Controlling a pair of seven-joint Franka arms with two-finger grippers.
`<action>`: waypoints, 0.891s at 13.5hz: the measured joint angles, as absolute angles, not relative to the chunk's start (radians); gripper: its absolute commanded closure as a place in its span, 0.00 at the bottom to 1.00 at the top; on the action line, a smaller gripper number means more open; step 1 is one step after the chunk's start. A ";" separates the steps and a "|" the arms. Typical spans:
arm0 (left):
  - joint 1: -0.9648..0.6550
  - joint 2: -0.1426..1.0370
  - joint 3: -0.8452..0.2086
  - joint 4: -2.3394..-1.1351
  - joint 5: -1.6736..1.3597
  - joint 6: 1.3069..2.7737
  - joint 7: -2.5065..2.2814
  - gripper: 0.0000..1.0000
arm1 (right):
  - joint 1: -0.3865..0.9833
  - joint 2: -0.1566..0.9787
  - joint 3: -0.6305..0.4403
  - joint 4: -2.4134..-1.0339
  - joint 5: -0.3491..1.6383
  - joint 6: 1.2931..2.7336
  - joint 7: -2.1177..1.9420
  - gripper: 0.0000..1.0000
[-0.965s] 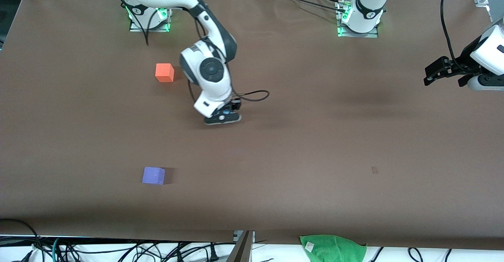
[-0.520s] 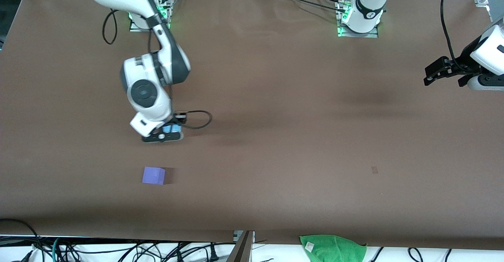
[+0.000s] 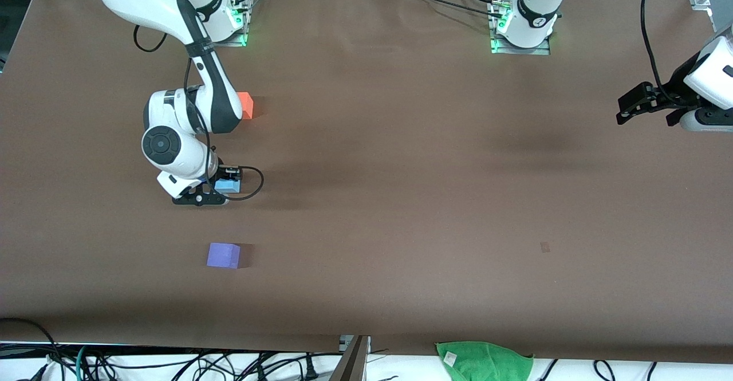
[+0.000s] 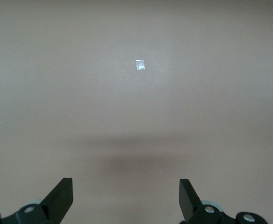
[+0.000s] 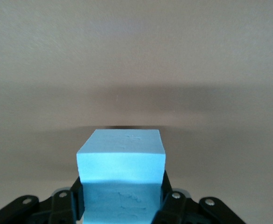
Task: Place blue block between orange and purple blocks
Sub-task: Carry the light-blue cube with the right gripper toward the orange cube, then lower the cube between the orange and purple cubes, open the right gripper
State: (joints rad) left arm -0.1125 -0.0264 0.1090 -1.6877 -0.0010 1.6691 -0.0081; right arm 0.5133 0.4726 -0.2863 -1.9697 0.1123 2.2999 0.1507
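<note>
Starting at the left of the front view, we see the right arm reaching down from its base at the upper left of the frame, its white wrist bent over the brown table [image 3: 401,209]. The right gripper [image 3: 220,191] sits in the left-centre of the frame, low over the tabletop, and its fingers pinch the blue block [image 3: 228,185]. In the right wrist view the blue block [image 5: 121,179] fills the lower middle of the picture, with the black fingers [image 5: 67,207] pressed against its two sides and bare table above it.

Just above and slightly right of the wrist in the front view, the orange block [image 3: 247,105] peeks out from the arm's dark elbow joint, in the upper left part of the frame. Lower in the frame, directly below the held block, the purple block [image 3: 223,255] rests on the table by itself. We find the blue block between those two in the picture, roughly in line with them, nearer the front camera than the orange one and farther than the purple one.

At the bottom edge, right of centre, a green cloth [image 3: 484,361] lies past the table's rim.

At the far right of the frame, the left arm waits, its left gripper [image 3: 627,109] over the table's edge. In the left wrist view the left gripper's fingers [image 4: 61,198] stand spread wide apart with nothing between them, and a small pale mark [image 4: 140,65] shows on the table.
</note>
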 measured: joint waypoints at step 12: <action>-0.113 -0.023 0.109 -1.688 -0.001 1.669 -0.008 0.00 | 0.515 0.388 -0.309 -1.860 0.122 2.108 0.144 0.00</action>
State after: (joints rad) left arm -0.1126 -0.0234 0.1090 -1.6876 -0.0010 1.6691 -0.0081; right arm 0.5154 0.3880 -0.3092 -1.8601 0.1224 2.1076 0.1442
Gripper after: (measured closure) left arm 0.000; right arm 0.000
